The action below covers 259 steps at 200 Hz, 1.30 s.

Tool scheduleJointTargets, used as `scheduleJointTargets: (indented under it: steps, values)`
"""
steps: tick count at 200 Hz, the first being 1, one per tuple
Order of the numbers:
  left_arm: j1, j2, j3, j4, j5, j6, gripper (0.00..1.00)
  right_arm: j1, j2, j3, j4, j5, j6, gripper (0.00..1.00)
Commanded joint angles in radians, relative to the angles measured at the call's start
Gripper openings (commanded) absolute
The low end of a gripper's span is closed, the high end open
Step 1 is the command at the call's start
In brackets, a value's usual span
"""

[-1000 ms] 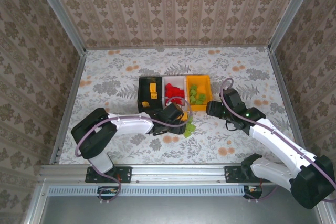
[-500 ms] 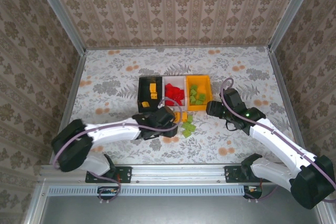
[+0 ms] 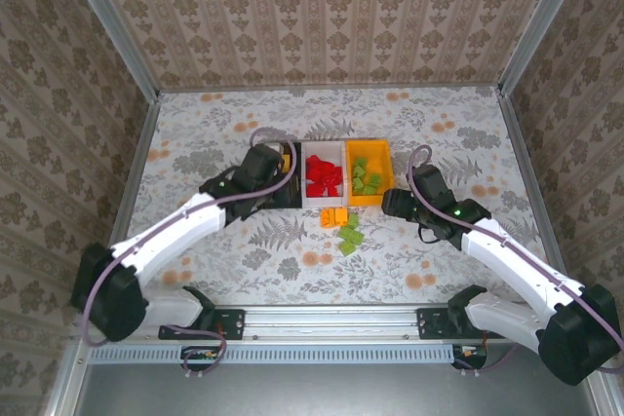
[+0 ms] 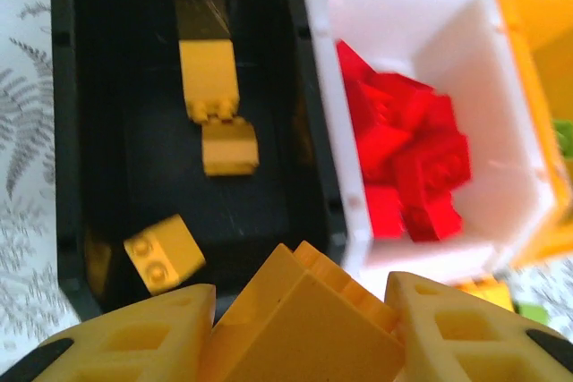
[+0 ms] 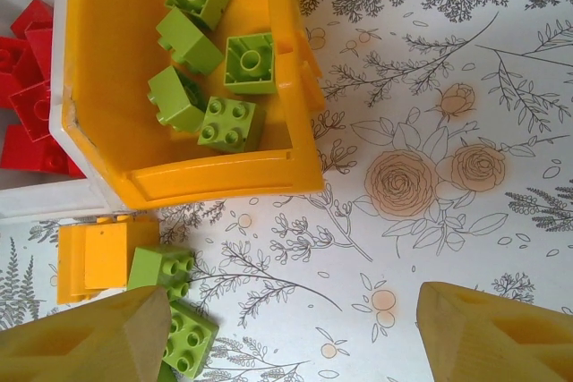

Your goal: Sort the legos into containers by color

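Note:
My left gripper (image 3: 267,169) hangs over the black bin (image 3: 290,193), shut on an orange lego (image 4: 300,319) that sits tilted between its fingers (image 4: 134,337). Three orange legos (image 4: 208,78) lie in the black bin (image 4: 63,131). The white bin (image 3: 312,149) holds red legos (image 3: 324,174), and the orange-yellow bin (image 3: 374,145) holds several green legos (image 5: 224,69). On the table in front of the bins lie two loose orange legos (image 3: 334,216) and two or three green ones (image 3: 348,238). My right gripper (image 3: 395,204) is open, raised beside the orange-yellow bin (image 5: 215,181), with its fingers to the right of the loose green legos (image 5: 188,337).
The three bins stand touching in a row at the middle of the flower-patterned table (image 3: 195,143). Patterned walls close the table in at the back and both sides. Bare table (image 5: 403,176) lies between my right gripper's fingers and to the right of the bins.
My left arm has swung from the loose pile in front of the bins up and left to above the black bin, carrying an orange lego. The right arm has stayed put.

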Motion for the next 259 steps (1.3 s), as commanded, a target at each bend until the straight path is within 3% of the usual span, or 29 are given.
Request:
scheduleJointTargets:
  steps: [1,26,46,61,85,112,141,147,150,196,259]
  values:
    - [0.055,0.117,0.074,0.028,0.021,0.069,0.36,-0.006,-0.001,-0.011,-0.006,0.003,-0.001,0.75]
    - [0.085,0.206,0.124,0.044,0.017,0.07,0.43,-0.007,-0.014,-0.014,-0.014,0.006,-0.001,0.74]
    - [0.09,0.239,0.152,0.049,0.022,0.069,0.63,-0.007,-0.024,-0.015,-0.019,0.007,-0.003,0.75]
    - [0.086,0.231,0.158,0.057,0.036,0.059,0.7,-0.006,-0.028,-0.017,-0.02,0.005,-0.003,0.75]
    - [0.053,0.166,0.15,0.062,0.045,0.052,0.75,-0.007,-0.027,-0.022,-0.01,-0.015,-0.008,0.75]
    - [-0.01,0.045,0.092,0.079,0.043,0.035,0.79,0.015,0.001,-0.043,0.036,-0.128,-0.04,0.75]
    - [-0.079,-0.096,-0.022,0.091,0.034,-0.011,0.84,0.154,0.073,-0.044,0.051,-0.143,-0.076,0.75]
    - [-0.093,-0.126,-0.049,0.093,0.027,-0.02,0.98,0.184,0.093,-0.041,0.055,-0.144,-0.082,0.75]
    - [-0.097,-0.14,-0.064,0.093,0.022,-0.024,0.99,0.2,0.104,-0.041,0.057,-0.145,-0.086,0.74]
    - [-0.135,-0.359,-0.245,0.062,-0.032,-0.106,1.0,0.361,0.293,0.026,0.093,-0.132,-0.135,0.67]
    - [-0.124,-0.556,-0.371,-0.016,-0.085,-0.161,1.0,0.413,0.463,0.103,0.119,-0.132,-0.15,0.62]
